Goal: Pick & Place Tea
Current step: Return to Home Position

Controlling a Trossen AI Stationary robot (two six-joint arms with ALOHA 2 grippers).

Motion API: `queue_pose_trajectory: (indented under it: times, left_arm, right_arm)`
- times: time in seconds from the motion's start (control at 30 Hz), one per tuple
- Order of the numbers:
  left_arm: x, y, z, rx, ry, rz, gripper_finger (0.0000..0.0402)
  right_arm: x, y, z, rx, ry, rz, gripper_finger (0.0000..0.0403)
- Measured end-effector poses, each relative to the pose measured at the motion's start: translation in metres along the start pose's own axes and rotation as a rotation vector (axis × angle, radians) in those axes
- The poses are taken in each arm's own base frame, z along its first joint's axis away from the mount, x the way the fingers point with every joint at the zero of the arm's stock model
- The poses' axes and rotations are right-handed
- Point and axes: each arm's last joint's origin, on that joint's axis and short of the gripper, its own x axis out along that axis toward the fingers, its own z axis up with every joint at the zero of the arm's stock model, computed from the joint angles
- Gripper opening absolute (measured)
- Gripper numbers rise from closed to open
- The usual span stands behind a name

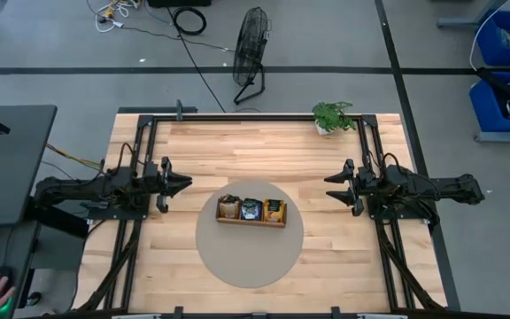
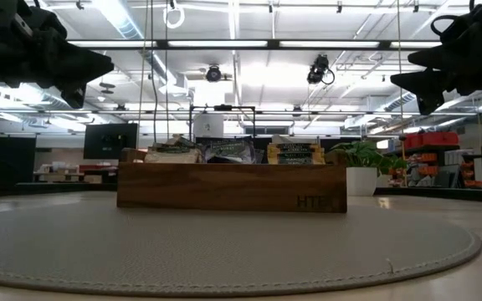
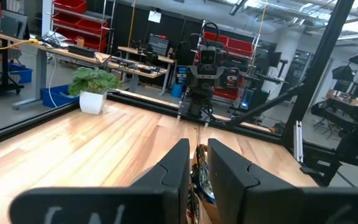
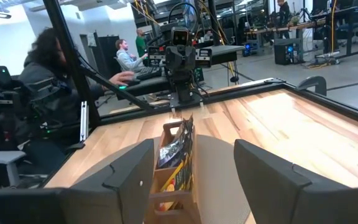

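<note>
Job looks finished: every tea packet [image 1: 251, 208] I can see sits in the wooden tray [image 1: 251, 222], both arms well clear, left gripper [image 1: 182, 184] narrow, right gripper [image 1: 330, 187] wide, each empty

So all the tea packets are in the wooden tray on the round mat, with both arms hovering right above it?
Not above it. In the high view the left gripper sits left of the tray and the right gripper right of it, both outside the round mat. The tea packets are in the tray, as you say.
</note>
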Motion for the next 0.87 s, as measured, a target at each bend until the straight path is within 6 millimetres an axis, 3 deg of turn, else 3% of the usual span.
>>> queue_pose_trajectory:
  times: [0.87]
  left_arm:
    - [0.0000,0.0000,0.0000,0.000,0.000,0.000,0.0060]
  right_arm:
    - [0.0000,0.0001,0.0001,-0.035,0.001,0.002,0.0231]
